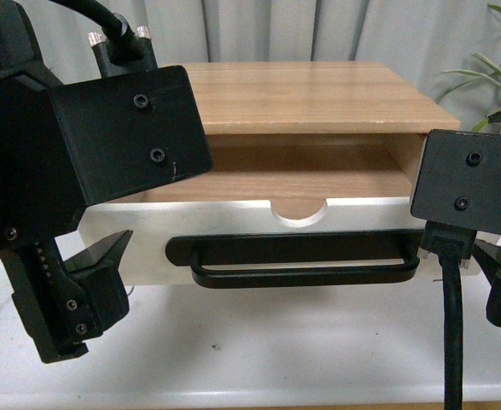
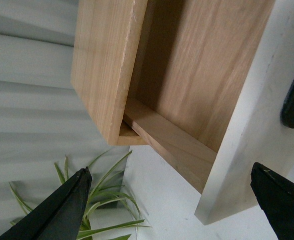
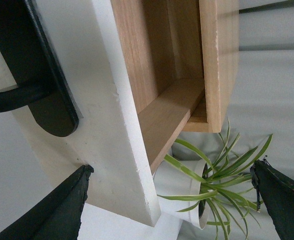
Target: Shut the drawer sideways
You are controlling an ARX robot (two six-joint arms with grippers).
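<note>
On a white tabletop (image 1: pixel 276 342), in front of a pale curtain (image 2: pixel 26 100), sits a light wooden cabinet (image 1: pixel 318 94) with its drawer (image 1: pixel 361 222) pulled partway out toward the camera. The drawer has a white front panel with a half-round notch (image 1: pixel 300 212) in its top edge, a long black bar handle (image 1: pixel 301 275) below it, and light wood inside. The left gripper (image 2: pixel 172 200) hangs at one end of the drawer with its jaws spread wide. In the left wrist view, the corner of the white panel and the drawer's wooden side lie between the two black fingers (image 2: pixel 61 210), and neither finger touches them. The right gripper (image 3: pixel 167 200) is at the opposite end, its jaws just as wide apart and holding nothing. That end's panel corner sits between its fingers (image 3: pixel 51 210), with a striped green plant (image 3: pixel 212 185) in a white pot (image 3: pixel 187 212) just beyond the cabinet.
</note>
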